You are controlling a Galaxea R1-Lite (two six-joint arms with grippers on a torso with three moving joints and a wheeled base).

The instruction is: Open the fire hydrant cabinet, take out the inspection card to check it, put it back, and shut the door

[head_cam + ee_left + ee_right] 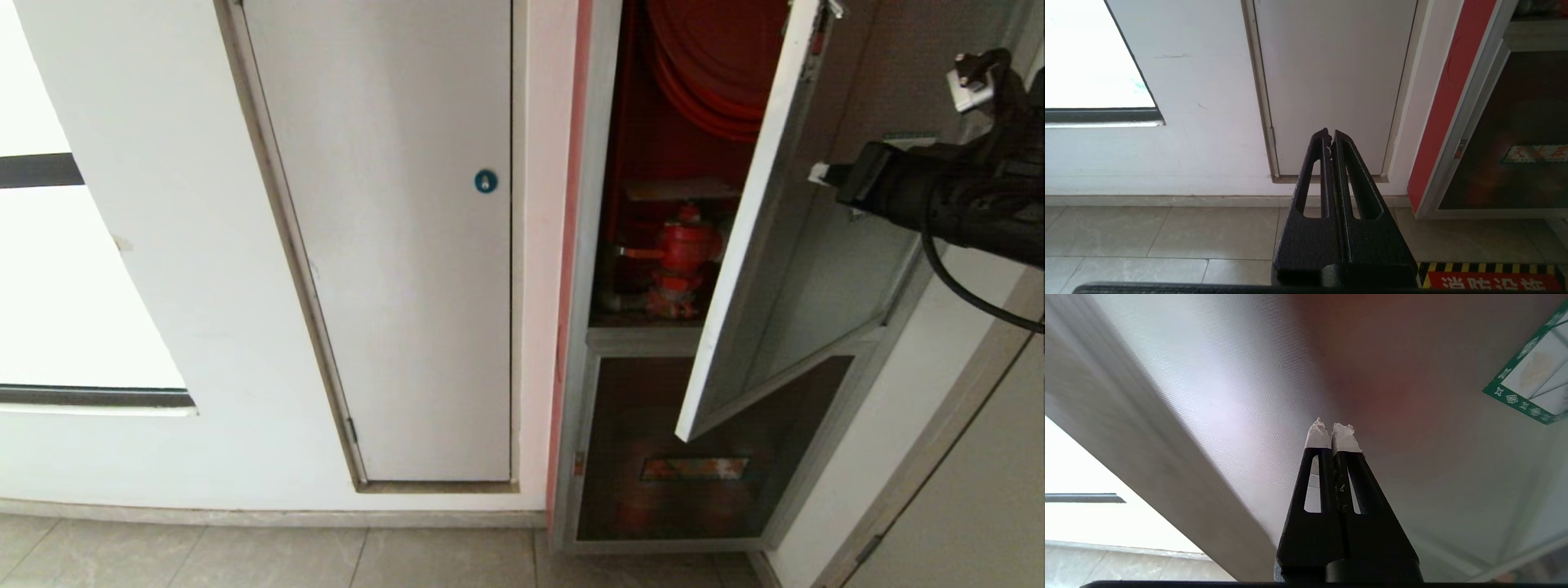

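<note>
The cabinet point(653, 245) stands right of a white closet door point(392, 245) with a blue round lock point(486, 181). The door point(759, 245) is swung partly open, hinged on the right, its free edge pointing toward the robot. Inside show the red reel point(710, 65) up top and the red valve point(682, 261) below it; a pale flat strip just above the valve may be a shelf or the card, too dim to tell, so the card is not clearly located. Below the opening sits the lower dark panel point(694, 457) with a small label.

The right gripper point(819, 173) reaches in from the right at mid-door height, its fingers clenched together with nothing between them. Its white-taped fingertips point(1318, 435) sit close against the door's glass face; contact cannot be confirmed. In the right wrist view the green-bordered sticker point(1531, 375) lies off to one side of the tips.

The left gripper point(1330, 136) is out of the head view, parked low, clenched and empty, pointing at the foot of the closet door above the tiled floor point(1167, 237). A hazard-striped floor marking point(1490, 277) lies by the cabinet base.
</note>
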